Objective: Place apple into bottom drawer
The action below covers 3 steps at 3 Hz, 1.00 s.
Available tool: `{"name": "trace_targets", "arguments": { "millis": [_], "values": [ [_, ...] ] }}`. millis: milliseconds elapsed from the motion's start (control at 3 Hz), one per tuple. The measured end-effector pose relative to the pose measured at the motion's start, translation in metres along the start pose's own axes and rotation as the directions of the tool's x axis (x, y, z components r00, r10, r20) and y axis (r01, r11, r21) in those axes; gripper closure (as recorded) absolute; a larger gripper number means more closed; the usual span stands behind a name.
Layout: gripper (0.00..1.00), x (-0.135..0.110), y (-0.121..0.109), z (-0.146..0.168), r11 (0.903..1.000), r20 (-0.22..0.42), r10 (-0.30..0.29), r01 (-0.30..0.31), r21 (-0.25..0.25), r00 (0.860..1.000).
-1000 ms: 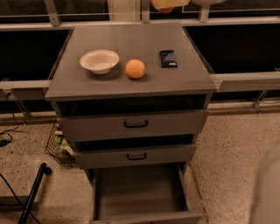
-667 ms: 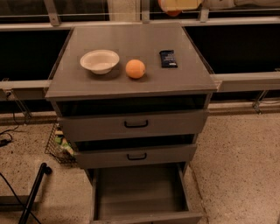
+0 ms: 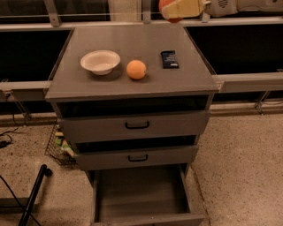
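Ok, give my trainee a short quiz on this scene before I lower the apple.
1. True or false: the bottom drawer is pulled open.
2. What lies between the bowl and the packet on the cabinet? A) orange B) cup C) spoon
3. Fill in: the pincer, at the top edge above the cabinet's back, holds the ____.
Key: 1 true; 2 A; 3 apple.

Claw with apple above cabinet
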<state>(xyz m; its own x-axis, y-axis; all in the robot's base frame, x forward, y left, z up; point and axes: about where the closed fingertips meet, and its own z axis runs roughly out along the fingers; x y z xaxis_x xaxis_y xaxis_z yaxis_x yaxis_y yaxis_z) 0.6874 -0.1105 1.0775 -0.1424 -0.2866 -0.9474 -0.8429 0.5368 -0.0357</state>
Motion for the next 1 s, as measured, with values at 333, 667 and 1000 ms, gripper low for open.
{"name": "trace_targets", "arguments": {
  "millis": [333,667,1000],
  "values": [
    [1.0,0.024,0.024,-0.01,0.9988,-0.053,-0.027,0.025,-0.042,0.998],
    [1.0,0.053,0.048,-0.023,0.9945,-0.102,-0.067,0.058,-0.088,0.992],
    [1.0,0.078,0.069,-0.031,0.9878,-0.135,-0.108,0.091,-0.127,0.985]
  ]
}}
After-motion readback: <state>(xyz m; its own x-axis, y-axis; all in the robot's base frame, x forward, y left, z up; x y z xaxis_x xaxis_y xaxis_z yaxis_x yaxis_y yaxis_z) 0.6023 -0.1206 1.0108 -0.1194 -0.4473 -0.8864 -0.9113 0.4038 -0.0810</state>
